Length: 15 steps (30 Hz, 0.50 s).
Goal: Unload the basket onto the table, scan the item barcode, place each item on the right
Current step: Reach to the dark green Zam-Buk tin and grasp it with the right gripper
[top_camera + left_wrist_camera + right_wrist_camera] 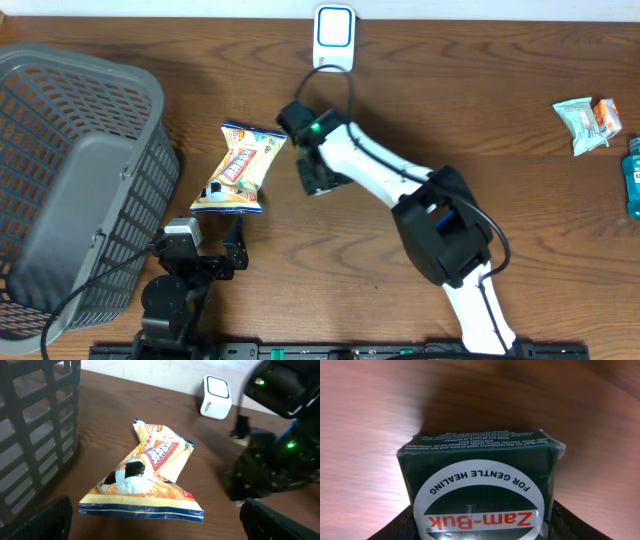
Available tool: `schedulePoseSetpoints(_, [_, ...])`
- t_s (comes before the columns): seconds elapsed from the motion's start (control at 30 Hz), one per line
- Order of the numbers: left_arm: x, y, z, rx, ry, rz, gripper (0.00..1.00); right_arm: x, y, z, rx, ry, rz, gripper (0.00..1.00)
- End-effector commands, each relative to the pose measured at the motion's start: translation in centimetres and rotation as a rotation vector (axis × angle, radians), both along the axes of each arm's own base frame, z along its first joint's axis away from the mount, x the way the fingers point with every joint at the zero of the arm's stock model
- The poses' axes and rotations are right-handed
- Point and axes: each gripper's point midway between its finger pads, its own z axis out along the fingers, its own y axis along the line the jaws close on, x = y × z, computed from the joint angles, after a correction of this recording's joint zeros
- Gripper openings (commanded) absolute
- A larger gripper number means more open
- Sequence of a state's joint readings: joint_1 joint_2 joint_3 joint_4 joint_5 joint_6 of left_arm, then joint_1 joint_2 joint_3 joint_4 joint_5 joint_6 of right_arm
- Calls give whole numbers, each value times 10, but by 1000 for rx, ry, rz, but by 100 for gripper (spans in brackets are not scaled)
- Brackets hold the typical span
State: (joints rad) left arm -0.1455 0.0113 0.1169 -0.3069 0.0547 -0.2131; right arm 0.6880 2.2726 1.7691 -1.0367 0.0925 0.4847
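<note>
Zam-Buk box (pixel 480 485): a dark green carton with a round white label and a red name band. Its print reads upside down in the wrist view. It is clamped in the right pincer (pixel 481 527) mid-worktop (pixel 500 130). Barcode scanner (pixel 334 38): white, standing at the far edge.

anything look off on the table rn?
Only the snack bag: it's crumpled and twisted, lying askew beside the basket. The green box sits square in the right gripper. Nothing spilled or broken that I can see.
</note>
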Motion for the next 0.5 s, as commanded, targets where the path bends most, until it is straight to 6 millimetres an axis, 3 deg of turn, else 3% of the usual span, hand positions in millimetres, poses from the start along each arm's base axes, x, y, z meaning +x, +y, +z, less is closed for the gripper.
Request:
schedulePoseSetpoints(0.0, [-1,0,-13,0,37,-3,98,14,-31,15,-47,-64,-263,52])
schedulePoseSetpoints(0.03, [-1,0,-13,0,37,-3,98,17,-34,17,-43,-67,-283,61])
schedulePoseSetpoints(0.07, [-1,0,-13,0,37,-3,98,19,-36,20,-39,-71,-290,84])
schedulePoseSetpoints(0.1, [-1,0,-13,0,37,-3,98,21,-39,23,-35,-76,-297,93])
schedulePoseSetpoints(0.17, [-1,0,-13,0,37,-3,98,23,-44,31,-22,-77,-313,99])
schedulePoseSetpoints(0.3, [-1,0,-13,0,37,-3,98,27,-55,52,29,-71,-348,99])
schedulePoseSetpoints(0.47, [-1,0,-13,0,37,-3,98,40,-49,63,148,-66,-292,99])
